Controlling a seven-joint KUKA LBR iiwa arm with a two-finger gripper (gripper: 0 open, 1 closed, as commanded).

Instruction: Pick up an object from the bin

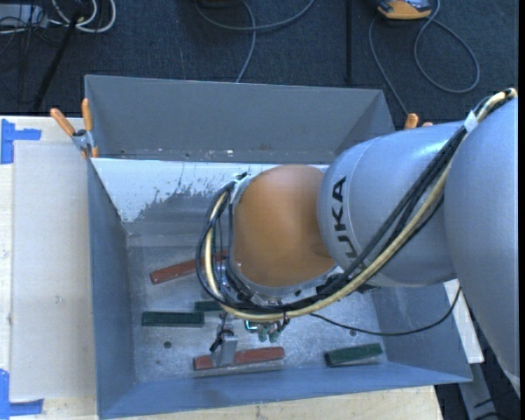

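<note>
**Camera view**

1. The gripper (230, 344) is hanging below the orange wrist cover (276, 226), low over the near middle of the bin (236, 121). Jaw state cannot be told, as the cover and the looped cables (212, 252) are masking it.
2. A reddish-brown bar (254, 356) is lying flat by the near wall. The gripper tip is coming down on it toward its left end. Whether it is touching or just above the bar cannot be told.
3. A dark green bar (172, 318) is lying near, to the left. A second reddish-brown bar (175, 272) is lying farther back on the left. Another dark green bar (353, 354) is lying well apart, at the near right.

**Likely hazards**

- An off-centre hold is probably risking the bar tipping and sliding out on the lift.
- A flat, low bar is giving little edge to pinch, so the tip may be scraping the floor.
- The low cable loops may be dragging the things lying to the left.
</note>
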